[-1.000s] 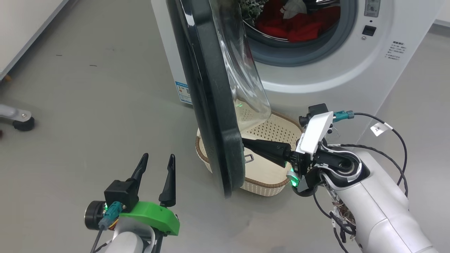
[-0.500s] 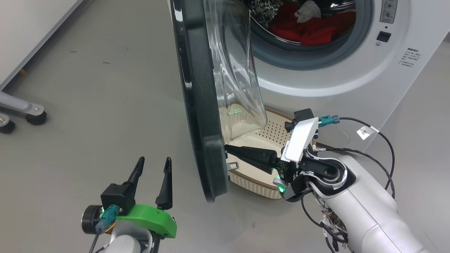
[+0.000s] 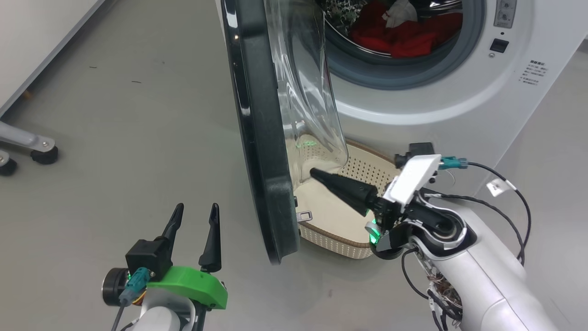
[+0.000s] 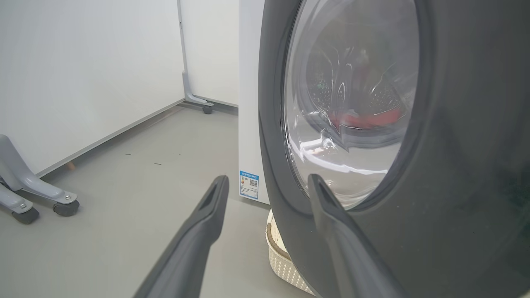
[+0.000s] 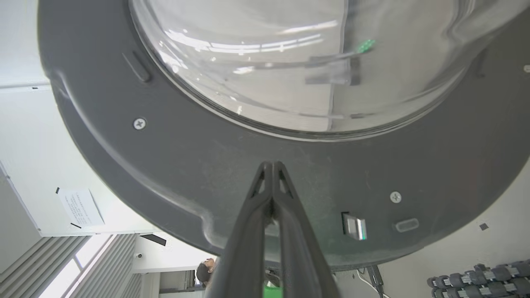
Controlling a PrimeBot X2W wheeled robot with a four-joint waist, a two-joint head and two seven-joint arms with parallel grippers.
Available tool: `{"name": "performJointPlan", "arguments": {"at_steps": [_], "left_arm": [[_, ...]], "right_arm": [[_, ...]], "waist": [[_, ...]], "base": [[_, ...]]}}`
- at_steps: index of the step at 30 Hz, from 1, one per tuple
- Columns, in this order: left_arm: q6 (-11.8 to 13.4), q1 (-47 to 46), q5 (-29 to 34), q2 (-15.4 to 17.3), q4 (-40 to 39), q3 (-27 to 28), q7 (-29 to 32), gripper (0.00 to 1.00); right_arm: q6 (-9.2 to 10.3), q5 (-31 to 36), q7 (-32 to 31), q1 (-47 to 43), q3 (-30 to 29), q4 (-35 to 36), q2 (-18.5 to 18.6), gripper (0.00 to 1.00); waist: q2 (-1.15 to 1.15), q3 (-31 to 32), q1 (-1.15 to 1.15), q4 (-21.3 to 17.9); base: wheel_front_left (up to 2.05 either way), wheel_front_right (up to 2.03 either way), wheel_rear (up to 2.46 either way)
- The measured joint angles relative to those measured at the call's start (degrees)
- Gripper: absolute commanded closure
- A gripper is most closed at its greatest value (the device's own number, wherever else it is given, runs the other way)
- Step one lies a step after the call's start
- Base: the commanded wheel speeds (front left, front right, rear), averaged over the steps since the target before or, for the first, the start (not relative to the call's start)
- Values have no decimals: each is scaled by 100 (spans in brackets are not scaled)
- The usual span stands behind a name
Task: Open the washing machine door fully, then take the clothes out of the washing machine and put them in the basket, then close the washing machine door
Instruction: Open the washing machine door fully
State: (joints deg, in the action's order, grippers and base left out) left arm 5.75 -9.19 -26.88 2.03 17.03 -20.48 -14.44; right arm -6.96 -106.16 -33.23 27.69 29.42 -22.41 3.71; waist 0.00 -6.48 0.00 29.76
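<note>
- Green-collared left hand (image 3: 196,208), nearest: fingers spread, empty, poised over the floor (image 3: 115,138) on the outer side of the washing machine door (image 3: 257,138).
- Dark-fingered right hand (image 3: 316,173): fingers pinched together on nothing, tips at that door's inner face, just below its glass bowl (image 3: 308,92); actual contact I cannot confirm.
- Door stands roughly edge-on to the washer front, perhaps halfway swung: open, not fully, by my reckoning.
- Cream basket (image 3: 335,241) on the floor just behind the door, at the foot of the washing machine (image 3: 459,105); nothing visible in it.
- Red clothes (image 3: 404,39) with some white lie inside the machine, past the grey gasket (image 3: 390,77).
- Tally: step one part-done; unloading and closing both remain.
</note>
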Motion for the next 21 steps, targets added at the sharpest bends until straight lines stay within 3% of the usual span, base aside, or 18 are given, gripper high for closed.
{"name": "performJointPlan", "arguments": {"at_steps": [12, 13, 15, 16, 21], "left_arm": [[0, 101, 0, 4, -80, 143, 0, 0], [0, 101, 0, 4, -88, 158, 0, 0], [0, 101, 0, 5, -92, 151, 0, 0], [0, 101, 0, 5, -99, 158, 0, 0], [0, 101, 0, 7, -116, 164, 0, 0]], "right_arm": [[1, 101, 1003, -524, -1114, 582, 11, 100], [1, 161, 1113, -584, -1210, 633, 41, 85], [1, 292, 1346, -714, -1410, 755, 100, 20], [1, 399, 1456, -774, -1469, 809, 153, 0], [1, 878, 2037, -1117, -1788, 1061, 301, 0]], "waist": [[0, -23, 0, -210], [0, -28, 0, -227], [0, -38, 0, -259], [0, -45, 0, -272], [0, -71, 0, -328]], "base": [[0, 0, 0], [0, 0, 0], [0, 0, 0], [0, 0, 0], [0, 0, 0]]}}
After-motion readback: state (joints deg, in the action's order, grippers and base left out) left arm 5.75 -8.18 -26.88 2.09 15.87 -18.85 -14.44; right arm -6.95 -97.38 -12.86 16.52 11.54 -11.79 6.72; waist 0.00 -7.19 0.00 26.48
